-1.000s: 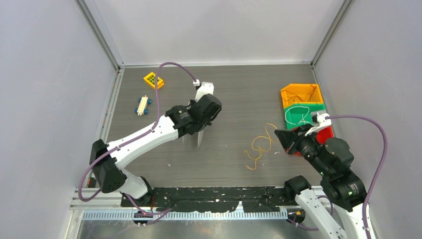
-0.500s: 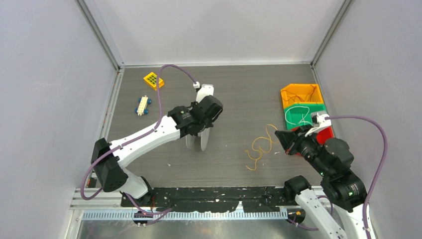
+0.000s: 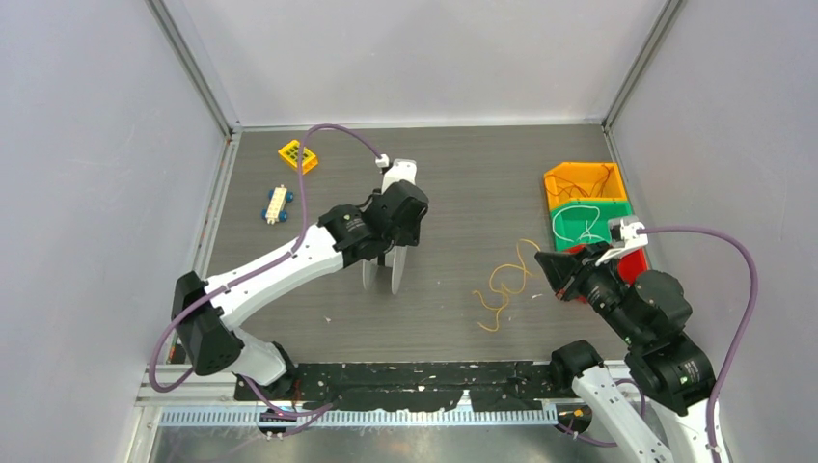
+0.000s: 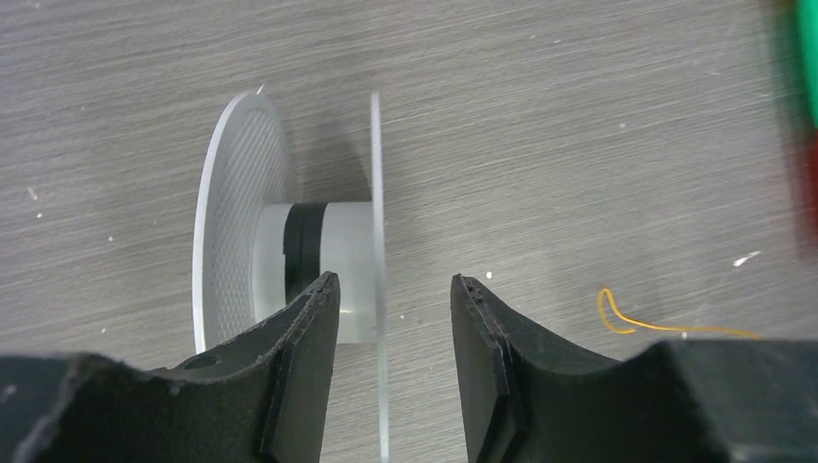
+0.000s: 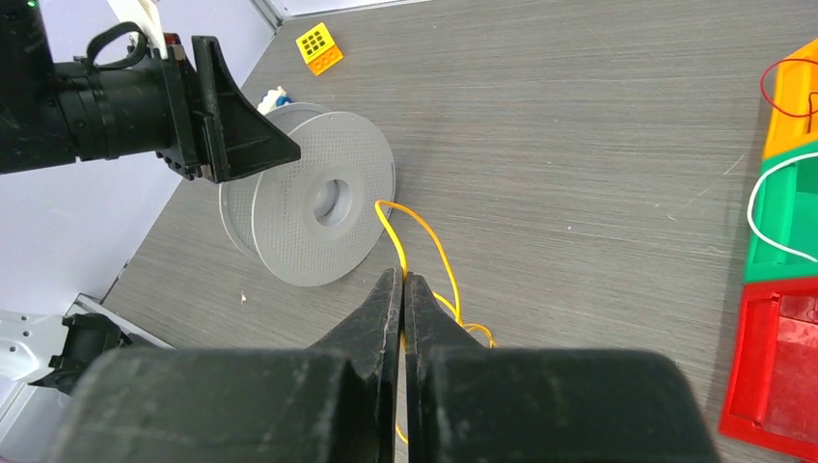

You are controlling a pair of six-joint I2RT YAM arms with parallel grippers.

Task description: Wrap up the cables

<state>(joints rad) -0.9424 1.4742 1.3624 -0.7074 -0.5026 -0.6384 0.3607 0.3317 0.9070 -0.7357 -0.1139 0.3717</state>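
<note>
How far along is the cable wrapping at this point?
Done: nothing is wound, and the spool hub carries no wire. In hand: the right gripper is shut on the yellow wire, whose curls lie loose on the table. The open left gripper straddles one spool flange. Left: bring the wire to the hub and wind all of it.

Yellow-orange cable [image 5: 390, 236]; pale grey dotted spool [image 5: 289, 236] (black-banded hub).

No readable text, labels or numbers anywhere.
</note>
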